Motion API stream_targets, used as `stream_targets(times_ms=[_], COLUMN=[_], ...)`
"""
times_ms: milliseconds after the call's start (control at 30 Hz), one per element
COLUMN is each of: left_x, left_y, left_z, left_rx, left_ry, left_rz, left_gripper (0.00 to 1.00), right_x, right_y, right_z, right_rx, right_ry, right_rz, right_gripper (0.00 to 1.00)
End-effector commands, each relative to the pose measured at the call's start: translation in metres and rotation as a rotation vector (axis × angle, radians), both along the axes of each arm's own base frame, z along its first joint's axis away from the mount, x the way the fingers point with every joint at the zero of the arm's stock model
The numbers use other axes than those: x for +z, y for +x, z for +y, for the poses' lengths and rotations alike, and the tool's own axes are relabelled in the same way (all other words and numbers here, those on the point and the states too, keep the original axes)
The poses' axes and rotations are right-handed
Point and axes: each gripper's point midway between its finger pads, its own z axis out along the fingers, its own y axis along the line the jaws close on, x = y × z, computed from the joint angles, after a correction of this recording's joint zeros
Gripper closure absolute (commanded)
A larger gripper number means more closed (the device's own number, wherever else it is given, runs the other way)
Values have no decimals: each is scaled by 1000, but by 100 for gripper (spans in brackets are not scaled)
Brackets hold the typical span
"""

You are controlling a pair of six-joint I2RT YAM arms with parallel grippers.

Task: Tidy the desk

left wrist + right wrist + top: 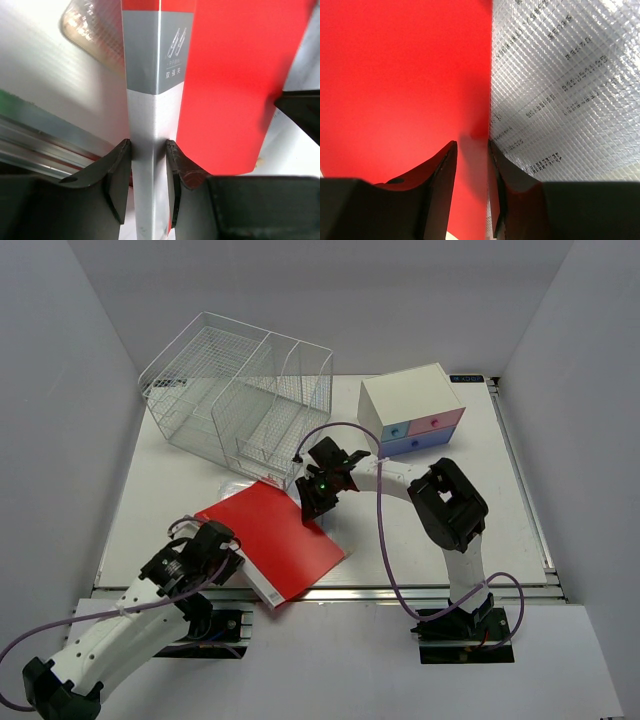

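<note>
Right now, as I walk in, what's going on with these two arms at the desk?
Both arms are at the red folder at the front of the desk. The left gripper is clamped on its grey spine at the near corner, and the right gripper is closing on its far edge. A clear mesh pouch peeks out there. The wire organizer and drawer box stand at the back.

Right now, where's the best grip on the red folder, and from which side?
Take the red folder by its grey spine, coming from the near-left edge by the desk's front rail. It's thin and flat; the spine is likely its stiffest part, and the left gripper's jaws fit either side. The right gripper is closing on the far edge.
</note>
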Motion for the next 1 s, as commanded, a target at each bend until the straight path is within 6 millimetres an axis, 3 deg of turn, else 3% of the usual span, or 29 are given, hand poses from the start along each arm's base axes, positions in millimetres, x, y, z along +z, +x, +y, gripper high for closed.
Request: stream_targets(times_ms=[0, 200, 300, 400, 533, 567, 700, 800, 867, 967], left_x=[65, 131, 157, 167, 157, 152, 120, 100, 86, 79], left_y=[50, 75, 82, 83, 84, 82, 84, 80, 78, 73], left_z=[-38, -71, -84, -93, -98, -101, -108, -96, -94, -89], left_rx=[-37, -245, -315, -368, -398, -411, -447, -444, -491, -557], left_ry=[-184, -235, -257, -272, -253, -261, -210, -100, -29, 44], left_rz=[-290, -551, -660, -698, -662, -644, -503, -372, -282, -209], left_gripper=[100, 100, 100, 100, 92, 86, 78, 75, 68, 63], right_x=[-19, 7, 7, 2, 1, 2, 5, 5, 3, 4], right_y=[-68, -69, -72, -75, -72, -71, -69, -68, -65, -63], right_z=[-19, -12, -11, -8, -4, -3, 1, 0, -1, -1], right_rx=[84, 116, 122, 136, 134, 134, 129, 124, 111, 103], right_ry=[-104, -42, -39, -27, -13, -7, 6, 6, 3, 2], right_rz=[264, 262, 280, 310, 312, 306, 303, 299, 289, 287], right_gripper=[64, 65, 65, 66, 66, 66, 67, 67, 67, 67])
